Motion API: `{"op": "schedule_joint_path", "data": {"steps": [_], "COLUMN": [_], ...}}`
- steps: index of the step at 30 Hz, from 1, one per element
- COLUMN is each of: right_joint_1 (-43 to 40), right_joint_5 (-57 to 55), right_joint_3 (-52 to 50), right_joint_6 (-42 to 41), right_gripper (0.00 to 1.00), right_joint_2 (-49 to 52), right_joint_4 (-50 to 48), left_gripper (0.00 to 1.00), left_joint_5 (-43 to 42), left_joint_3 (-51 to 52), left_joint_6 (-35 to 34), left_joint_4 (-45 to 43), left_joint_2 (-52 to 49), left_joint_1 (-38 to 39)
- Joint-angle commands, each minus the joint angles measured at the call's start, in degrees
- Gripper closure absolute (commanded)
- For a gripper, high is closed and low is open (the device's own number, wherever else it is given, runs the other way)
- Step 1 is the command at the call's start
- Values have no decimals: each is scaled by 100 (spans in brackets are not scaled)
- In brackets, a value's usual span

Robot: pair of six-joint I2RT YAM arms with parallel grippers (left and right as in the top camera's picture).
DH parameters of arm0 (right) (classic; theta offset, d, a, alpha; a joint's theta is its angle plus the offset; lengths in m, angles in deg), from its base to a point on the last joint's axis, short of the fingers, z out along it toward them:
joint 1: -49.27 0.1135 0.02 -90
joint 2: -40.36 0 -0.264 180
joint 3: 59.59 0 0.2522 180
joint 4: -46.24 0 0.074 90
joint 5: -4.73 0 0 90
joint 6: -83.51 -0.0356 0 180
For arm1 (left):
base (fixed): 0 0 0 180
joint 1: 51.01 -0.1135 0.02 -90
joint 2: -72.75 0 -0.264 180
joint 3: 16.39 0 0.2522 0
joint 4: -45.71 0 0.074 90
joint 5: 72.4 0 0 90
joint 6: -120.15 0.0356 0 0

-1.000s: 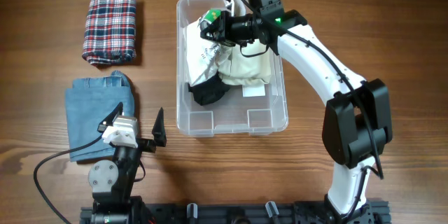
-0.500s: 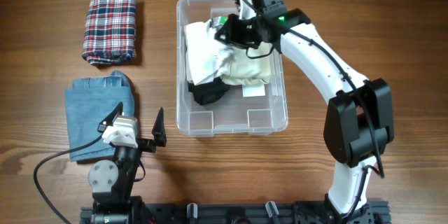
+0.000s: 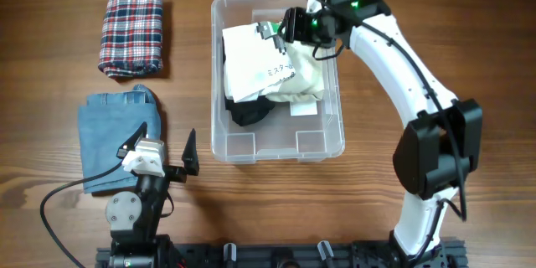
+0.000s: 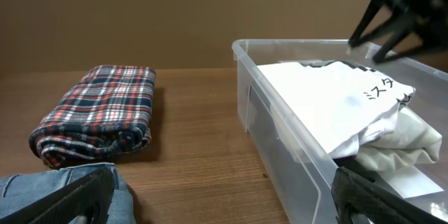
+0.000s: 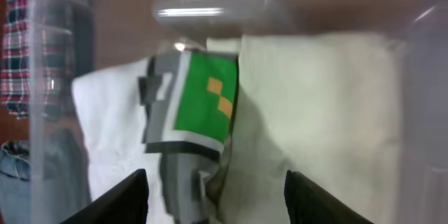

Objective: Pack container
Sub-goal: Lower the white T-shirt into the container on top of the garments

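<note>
Overhead: we see container [image 3: 217, 75] at table's centre, holding white shirt [image 3: 249, 63], cream cloth [image 3: 306, 79] and black garment [image 3: 249, 114]. Right gripper [image 3: 283, 30] hangs over shirt at far end. Plaid cloth [image 3: 131, 32] and denim [image 3: 113, 138] lie left, outside container.

Left wrist: left gripper [image 4: 224, 203] fingers spread wide, empty (denim just below).

Right wrist: right gripper fingers apart, nothing between; green patch [image 5: 204, 101] beneath.

My right wrist view is blurred by the gripper's motion. Overhead, the black garment [image 3: 249, 114] lies mostly under the white shirt [image 3: 247, 63], whose print I can partly read. Left wrist view cuts the jeans [image 4: 28, 184] at 7 o'clock.
</note>
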Motion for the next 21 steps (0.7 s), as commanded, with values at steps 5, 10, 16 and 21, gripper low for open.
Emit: {"op": "schedule_joint_path", "data": {"steps": [5,10,16,21], "right_joint_1": [426,907,1231,1231], "right_joint_5": [-645,-1244,-1679,-1700], "right_joint_3": [610,557,557,557], "right_joint_6": [1421,1580,1233,1073], "right_gripper": [38,75,96,96], "right_joint_2": [-540,-492,-208,297], "right_joint_4": [352,686,898,1198], "left_gripper": [0,0,0,0], "left_joint_5": [33,33,31,33], "left_joint_3": [26,26,26,26], "left_joint_6": [72,74,72,74], "left_joint_4": [28,28,28,28], "left_joint_2": [4,4,4,4], "left_joint_1": [-37,-37,-37,-37]}}
